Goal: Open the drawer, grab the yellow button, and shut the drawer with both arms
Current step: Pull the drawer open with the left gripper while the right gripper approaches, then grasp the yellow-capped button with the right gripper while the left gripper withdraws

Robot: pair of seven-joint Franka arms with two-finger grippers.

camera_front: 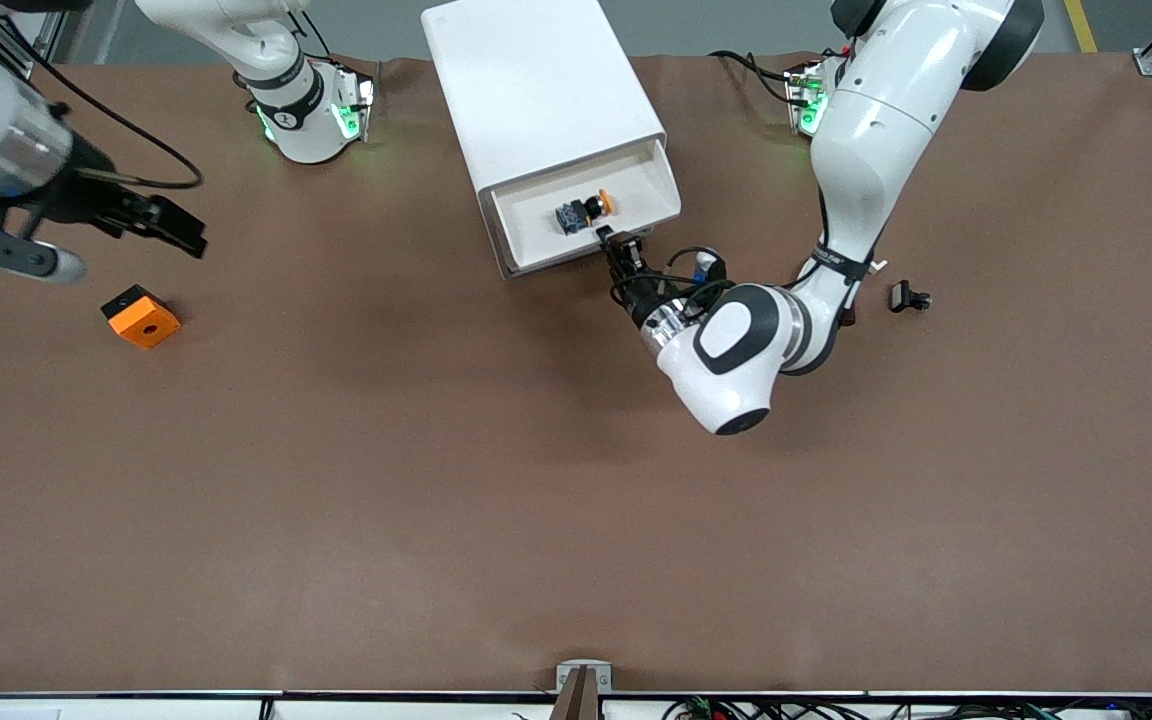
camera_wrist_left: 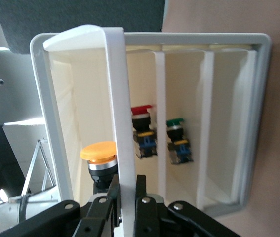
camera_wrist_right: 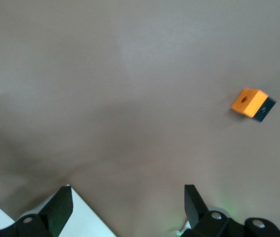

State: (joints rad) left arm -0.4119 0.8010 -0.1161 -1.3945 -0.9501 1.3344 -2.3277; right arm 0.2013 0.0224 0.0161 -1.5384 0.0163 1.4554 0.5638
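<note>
Evidently the button (camera_front: 586, 209) is light and rigid; grip its dark body. Left gripper (camera_front: 608, 238) clamps the drawer (camera_front: 576, 243) front at its six o'clock; right gripper (camera_front: 168, 225) hangs apart.

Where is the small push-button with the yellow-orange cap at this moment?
In the front view, the small push-button with the yellow-orange cap lies in the pulled-out white plastic drawer, just inside the drawer front that the left gripper pinches.
</note>
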